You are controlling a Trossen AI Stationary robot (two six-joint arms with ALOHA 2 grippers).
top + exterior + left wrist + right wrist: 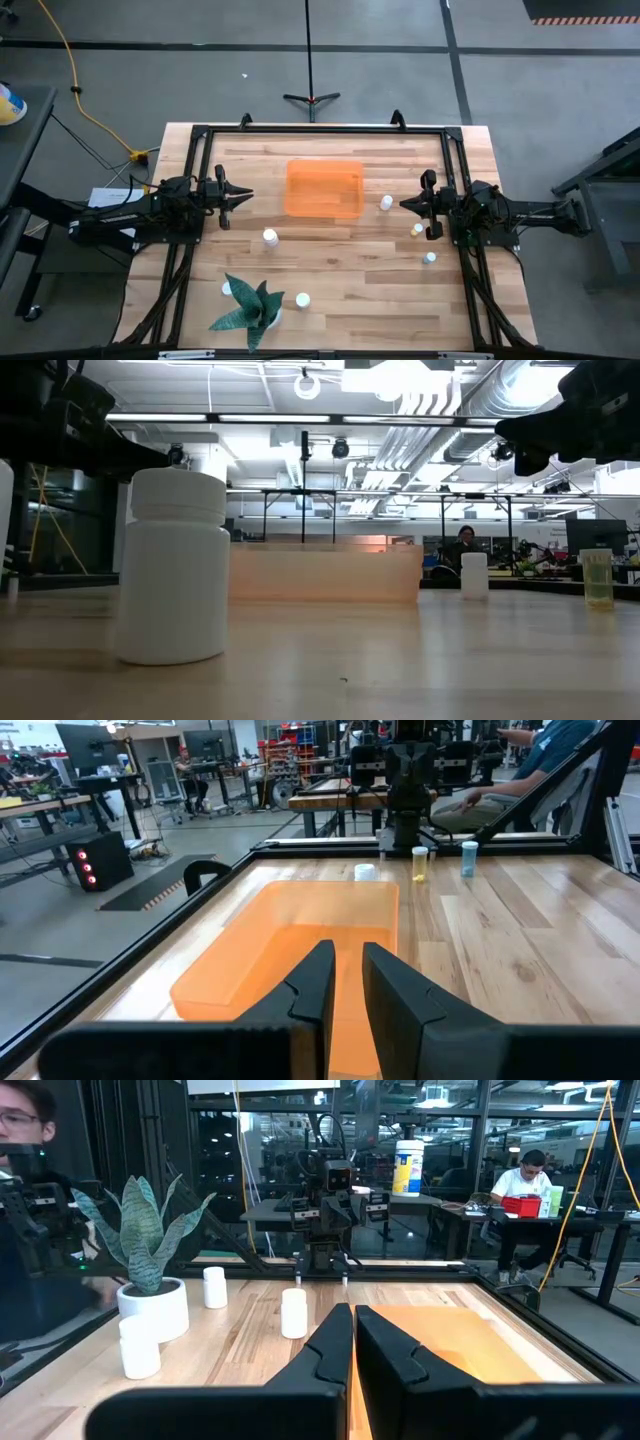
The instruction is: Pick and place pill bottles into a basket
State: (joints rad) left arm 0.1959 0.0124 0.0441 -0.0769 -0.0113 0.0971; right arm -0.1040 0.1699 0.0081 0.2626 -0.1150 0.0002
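Note:
The orange basket [324, 188] rests flat on the table at mid-far, and also shows in the low view [325, 572]. Small pill bottles, mostly white, stand upright on their bases: one right of the basket [386, 203], two near my right gripper [417, 230] [429, 258], one in front of the basket [270, 238], and two near the plant [303, 300] [227, 289]. My left gripper [247, 196] hovers left of the basket, part open and empty, pointing at it [346, 982]. My right gripper [405, 204] hovers right of the basket, shut and empty [354, 1342].
A white pot with a green spiky plant [250, 312] stands at the near left. A black frame [320, 128] runs around the table's edges. People sit at desks in the room beyond [520, 1180]. Bare wood lies between the basket and the near edge.

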